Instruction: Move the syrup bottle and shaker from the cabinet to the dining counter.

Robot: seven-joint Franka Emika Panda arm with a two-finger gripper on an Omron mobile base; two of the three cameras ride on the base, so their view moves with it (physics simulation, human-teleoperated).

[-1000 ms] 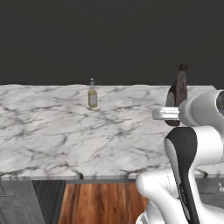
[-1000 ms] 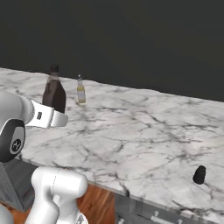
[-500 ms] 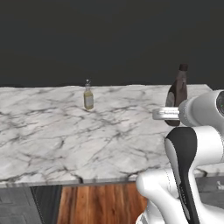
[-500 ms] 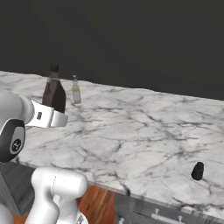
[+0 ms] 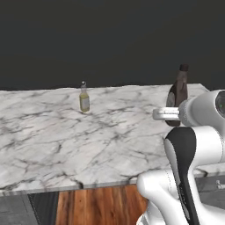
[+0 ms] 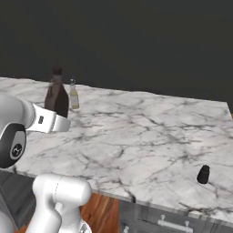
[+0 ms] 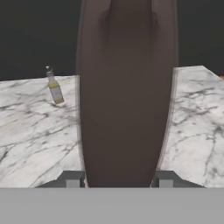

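Starting from the left of the left base view, a slim yellowish-green bottle [image 5: 84,98] is seen standing upright near the far edge of the white marble counter [image 5: 52,140]; it is no part of the task and is judged best left alone. Further right, the syrup bottle [image 5: 177,94] is held upright above the counter, toward its far right part, with the tool [image 7: 119,180] clamped on its dark body: in the hand view the two finger tips are pressed against either side of the bottle's lower body. An upright hold is judged sensible, since the bottle can then be lowered straight onto its base without tipping. Whether the base is already touching the marble cannot be told, as it is hidden behind the arm. In the right base view the syrup bottle is seen just beside the yellowish-green bottle, though the two appear well apart in the other views. At the far right, the shaker [image 6: 203,174] is found standing upright close to the near edge of the counter, toward its right corner, so that half of the task is judged done.
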